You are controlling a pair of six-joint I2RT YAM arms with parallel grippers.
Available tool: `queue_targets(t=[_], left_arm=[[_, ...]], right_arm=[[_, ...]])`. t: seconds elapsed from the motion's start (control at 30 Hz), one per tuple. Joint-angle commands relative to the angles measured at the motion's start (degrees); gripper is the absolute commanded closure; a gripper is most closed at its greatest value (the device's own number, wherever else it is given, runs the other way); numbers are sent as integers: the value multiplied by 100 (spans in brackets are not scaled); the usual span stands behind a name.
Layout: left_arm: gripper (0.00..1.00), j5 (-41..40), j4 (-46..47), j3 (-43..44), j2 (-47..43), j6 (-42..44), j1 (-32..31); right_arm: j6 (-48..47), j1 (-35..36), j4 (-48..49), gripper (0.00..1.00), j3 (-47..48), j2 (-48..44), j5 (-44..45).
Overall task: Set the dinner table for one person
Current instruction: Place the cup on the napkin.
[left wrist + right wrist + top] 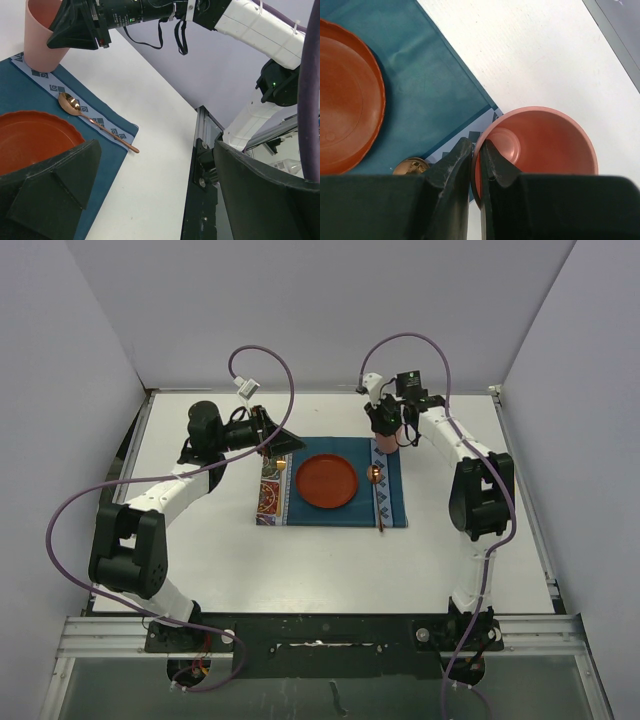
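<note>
gripper on the right (477, 150) pinches the rim of the pink cup (545, 145); left gripper (155, 200) stands released, empty.

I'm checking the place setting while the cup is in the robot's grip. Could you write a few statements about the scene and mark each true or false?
1. The right gripper is shut on the rim of the cup. True.
2. The spoon lies in the plate. False: it lies on the placemat, beside the plate.
3. The cup is tipped on its side. False: it stands upright, mouth up.
4. The plate is empty. True.
5. The left gripper holds a fork. False: it is open and holds nothing.
</note>
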Motion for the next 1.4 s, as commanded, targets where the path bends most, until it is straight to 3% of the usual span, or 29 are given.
queue_targets(t=[0.0, 0.53, 0.7, 0.87, 1.37], left_arm=[[2, -9, 401, 109, 47, -54, 31], [2, 46, 573, 3, -23, -203, 35], [2, 77, 539, 30, -13, -184, 31], [2, 72, 592, 56, 41, -213, 27], [2, 125, 722, 209, 151, -339, 22]], right_arm=[[134, 96, 106, 100, -92, -463, -222], [-65, 130, 313, 100, -378, -558, -49], [-176, 131, 291, 84, -372, -544, 14], [-176, 135, 286, 60, -408, -587, 73], [-271, 163, 242, 58, 30, -611, 165]])
